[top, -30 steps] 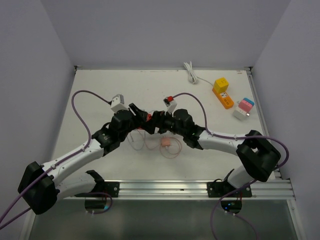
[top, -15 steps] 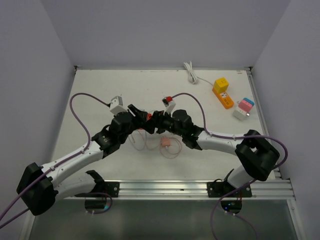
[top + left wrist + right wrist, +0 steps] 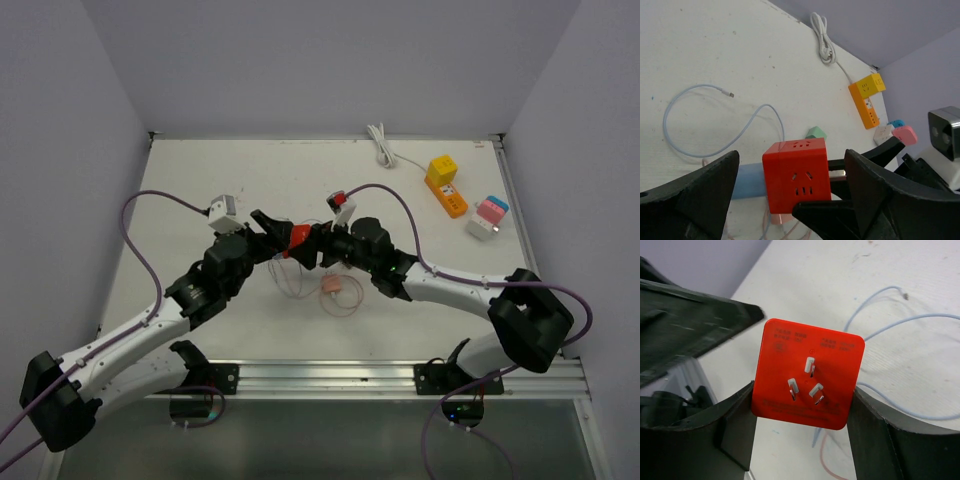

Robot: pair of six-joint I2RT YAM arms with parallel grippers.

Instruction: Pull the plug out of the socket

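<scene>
The socket is a red cube point(image 3: 297, 238) held above the table, its slotted face point(image 3: 797, 175) towards the left wrist view. Its pronged face point(image 3: 809, 374) fills the right wrist view. My right gripper point(image 3: 805, 429) is shut on the cube's two sides, and from above it point(image 3: 315, 243) reaches in from the right. My left gripper point(image 3: 790, 200) is open, one finger wide on each side of the cube and touching neither; from above it point(image 3: 268, 225) sits just left of the cube. A blurred pale blue piece point(image 3: 747, 181) shows at the cube's left side; whether it is the plug I cannot tell.
Thin cables point(image 3: 715, 125) loop on the table under the grippers, with a pink adapter point(image 3: 330, 287) and a green one point(image 3: 816, 133). A yellow power strip point(image 3: 445, 185) with a coiled white cord point(image 3: 380, 145) and a pink-and-blue adapter point(image 3: 487, 217) lie at the back right.
My left gripper has opened and moved up a little. The right gripper closed on the cube and now holds it alone.
</scene>
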